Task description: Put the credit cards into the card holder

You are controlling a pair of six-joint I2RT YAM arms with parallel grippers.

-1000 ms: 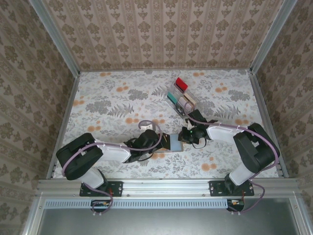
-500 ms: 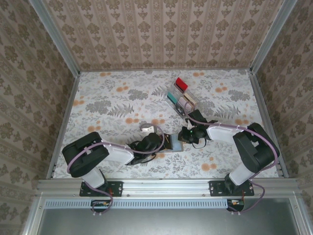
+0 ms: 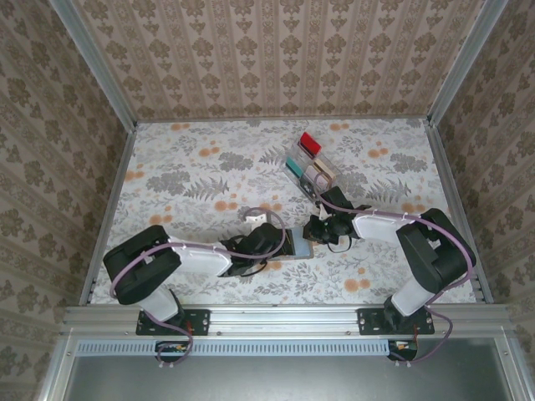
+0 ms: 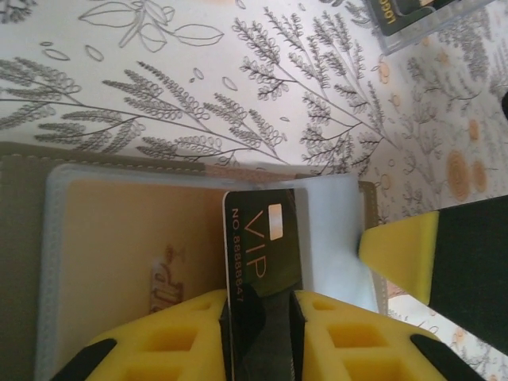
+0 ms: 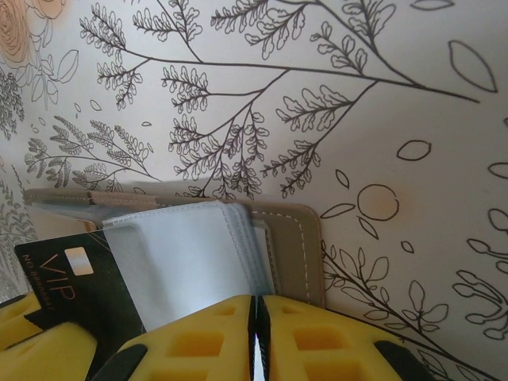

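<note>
The card holder (image 3: 301,246) lies open on the bench (image 3: 192,175), right between my two arms. It is grey stitched fabric outside, with soft clear sleeves (image 5: 190,254) inside. A beige card (image 4: 127,238) already sits flat under one sleeve. The black card (image 4: 266,238), glossy with a gold chip and "VIP" lettering, has its far end in among the sleeves. Its near end sits in the gap between the yellow foam pads (image 4: 182,341).

A second ago the left jaws were clamped shut; now they stand a little apart, one pad on each side of that card. The left wrist has also edged closer to the holder, so less of the holder shows from above. The right arm hasn't budged.

The right jaws are together, pinching the holder's sleeve edge, with only a thin slit between their pads.

Both arms reach in low, forearms nearly flat over the floral bench, wrists facing each other across the holder. Farther back, the clear rack (image 3: 322,177) keeps the remaining credit cards (image 3: 310,144) standing on edge.
</note>
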